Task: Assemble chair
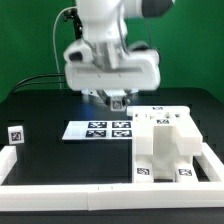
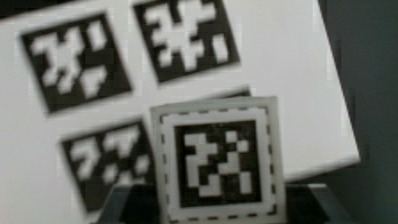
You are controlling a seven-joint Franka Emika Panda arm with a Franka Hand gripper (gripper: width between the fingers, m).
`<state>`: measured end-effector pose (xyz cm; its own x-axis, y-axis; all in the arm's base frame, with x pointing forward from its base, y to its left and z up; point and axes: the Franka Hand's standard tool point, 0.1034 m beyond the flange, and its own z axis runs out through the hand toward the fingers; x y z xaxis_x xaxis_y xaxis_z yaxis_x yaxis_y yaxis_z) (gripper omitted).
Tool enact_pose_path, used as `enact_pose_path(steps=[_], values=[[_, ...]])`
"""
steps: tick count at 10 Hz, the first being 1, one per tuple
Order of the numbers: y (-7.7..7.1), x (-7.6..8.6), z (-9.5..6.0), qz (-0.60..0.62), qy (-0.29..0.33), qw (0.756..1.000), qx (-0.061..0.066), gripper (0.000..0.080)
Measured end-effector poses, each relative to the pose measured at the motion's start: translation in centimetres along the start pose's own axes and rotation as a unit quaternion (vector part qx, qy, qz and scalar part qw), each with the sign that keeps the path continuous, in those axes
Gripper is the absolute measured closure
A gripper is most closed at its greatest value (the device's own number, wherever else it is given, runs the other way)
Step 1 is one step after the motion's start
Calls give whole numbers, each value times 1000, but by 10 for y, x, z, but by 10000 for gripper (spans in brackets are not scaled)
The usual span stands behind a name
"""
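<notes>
My gripper (image 1: 118, 101) hangs just above the marker board's (image 1: 100, 128) far right corner. In the wrist view the gripper (image 2: 215, 203) is shut on a small white chair part (image 2: 215, 160) with a black-and-white tag on its face. The dark fingers (image 2: 125, 203) press its two sides. The marker board's tags (image 2: 107, 60) lie behind it. A stack of blocky white chair parts (image 1: 165, 143) stands on the exterior view's right, to the right of the gripper. A small tagged chair piece (image 1: 15, 133) stands at the exterior view's far left.
Long white border rails (image 1: 70, 170) run along the front and sides of the black table. The arm's white body (image 1: 108, 55) looms over the table's back middle. A green wall stands behind.
</notes>
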<state>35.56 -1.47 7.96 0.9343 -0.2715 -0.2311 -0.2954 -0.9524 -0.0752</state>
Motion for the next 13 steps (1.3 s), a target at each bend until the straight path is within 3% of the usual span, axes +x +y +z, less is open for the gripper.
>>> enact_pose_path(steps=[2,4,8,11,13], values=[[9,13,-16,-35,39,998,-19,517],[12,14,-7,-30,32,999,-24,517],[15,16,-7,-39,29,999,-23,517],[33,50,-13,-49,23,998,-27,517],[32,51,-14,-44,16,999,-23,517]])
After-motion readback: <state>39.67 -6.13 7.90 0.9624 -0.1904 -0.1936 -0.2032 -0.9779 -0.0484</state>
